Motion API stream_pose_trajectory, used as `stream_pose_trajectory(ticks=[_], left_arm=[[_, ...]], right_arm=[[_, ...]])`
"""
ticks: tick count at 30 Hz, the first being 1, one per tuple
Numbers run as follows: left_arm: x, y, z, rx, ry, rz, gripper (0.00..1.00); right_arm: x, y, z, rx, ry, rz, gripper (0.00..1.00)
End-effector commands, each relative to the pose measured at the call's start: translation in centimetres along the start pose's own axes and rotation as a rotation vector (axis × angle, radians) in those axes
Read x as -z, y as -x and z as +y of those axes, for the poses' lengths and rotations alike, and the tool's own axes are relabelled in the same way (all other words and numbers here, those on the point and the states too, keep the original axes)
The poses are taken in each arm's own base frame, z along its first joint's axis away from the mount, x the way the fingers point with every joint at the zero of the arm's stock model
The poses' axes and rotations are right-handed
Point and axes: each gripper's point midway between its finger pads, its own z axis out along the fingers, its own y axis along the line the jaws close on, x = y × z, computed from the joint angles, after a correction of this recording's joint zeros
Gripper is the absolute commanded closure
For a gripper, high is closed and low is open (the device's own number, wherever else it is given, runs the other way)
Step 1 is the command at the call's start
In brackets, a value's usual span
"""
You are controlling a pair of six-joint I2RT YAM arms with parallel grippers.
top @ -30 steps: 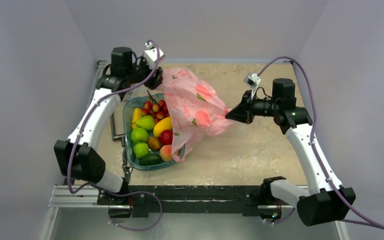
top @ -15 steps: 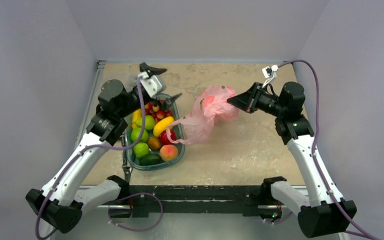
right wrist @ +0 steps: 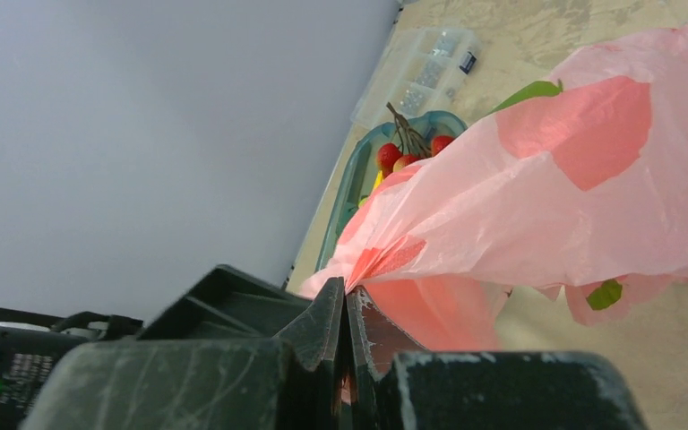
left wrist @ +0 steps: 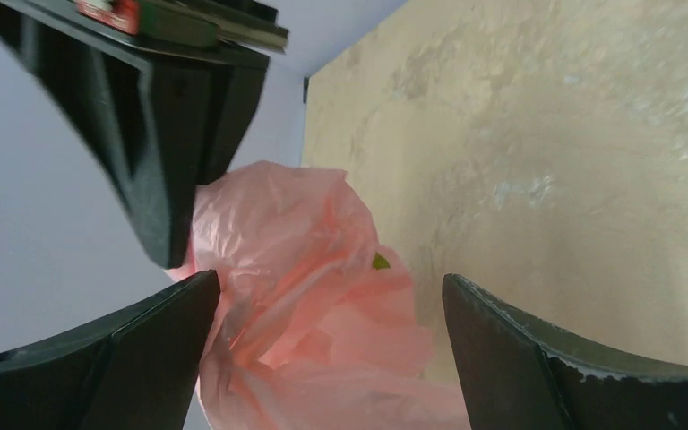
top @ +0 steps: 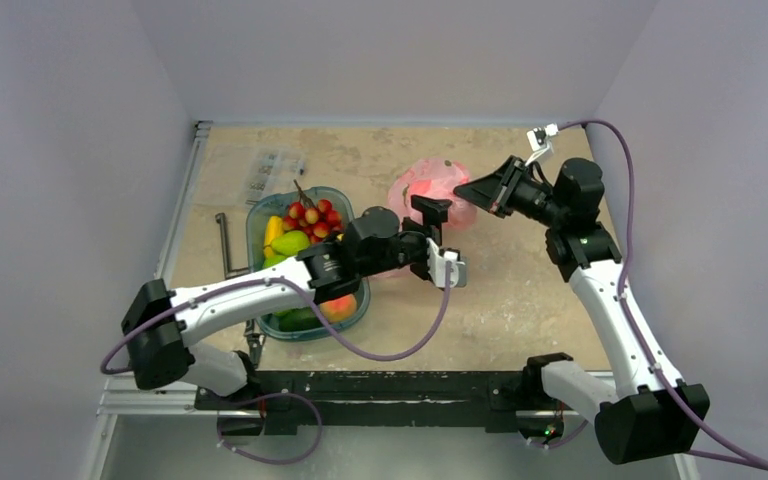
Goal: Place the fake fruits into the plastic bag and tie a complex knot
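The pink plastic bag [top: 426, 183] hangs bunched up over the far middle of the table. My right gripper [top: 468, 192] is shut on a pinched edge of it, seen close in the right wrist view [right wrist: 349, 294] with the bag [right wrist: 573, 188] spreading away from the jaws. My left gripper [top: 428, 214] reaches across from the left and is open just in front of the bag. In the left wrist view [left wrist: 331, 300] the bag [left wrist: 296, 296] lies between the spread fingers [left wrist: 134, 358], with no grip on it. The fake fruits [top: 300, 240] sit in the teal tub [top: 256, 210]. No knot shows.
The tub [right wrist: 351, 179] with red cherries [right wrist: 392, 157] lies under my left forearm. A clear plastic box [top: 265, 165] lies at the far left, also in the right wrist view [right wrist: 425, 67]. A metal tool [top: 225, 245] lies left of the tub.
My left arm let go of the bag, swung from the far left over the tub to the centre, and now faces the bag. The right gripper pulled the bag back into a bunch.
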Motion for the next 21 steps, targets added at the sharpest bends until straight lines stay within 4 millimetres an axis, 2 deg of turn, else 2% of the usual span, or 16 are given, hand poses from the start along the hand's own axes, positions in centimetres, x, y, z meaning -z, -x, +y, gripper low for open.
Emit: stream_pose_trajectory(ticks=[1,2,4,5,7,8,9,10,13,16,21], left_arm=[[-0.6,-1.2,6.0,-0.139,0.235,0.132,0.16],[-0.3,-1.6,6.5,-0.110,0.259,0.148,0.31],[1.0,-1.8,7.6,0.029,0.299,0.135,0.81],[2.0,-1.8,7.9,0.125,0.293,0.112,0.99],[3.9,-1.2,8.4,0.364,0.250,0.013,1.00],[4.8,-0.8,8.3,0.497,0.194,-0.049,1.00],[5.6,0.3,7.9,0.605,0.108,-0.131,1.00],[6.5,0.9,8.1,0.727,0.067,-0.183,1.00],[7.8,1.6,8.6,1.020,-0.057,-0.285,1.00],[8.6,2.0,9.4,1.179,-0.107,-0.351,1.00],[9.6,3.4,9.3,1.213,-0.201,-0.394,1.00]], right_arm=[[1.0,1.4,3.3,0.065,0.092,-0.033,1.00],[1.1,1.3,3.5,0.069,0.101,-0.028,1.00],[1.4,1.4,3.9,0.098,0.105,-0.029,0.97],[1.6,1.5,3.8,0.133,0.100,-0.026,0.84],[2.1,2.2,3.7,0.239,0.080,-0.020,0.45],[2.5,2.8,3.8,0.317,0.070,-0.024,0.30],[3.0,3.8,3.7,0.396,0.039,-0.035,0.17],[3.5,4.2,3.5,0.461,0.014,-0.031,0.09],[4.6,4.9,3.7,0.722,-0.010,-0.026,0.04],[5.3,3.4,3.6,0.886,0.042,0.034,0.02],[5.1,0.7,2.2,0.914,0.114,0.110,0.01]])
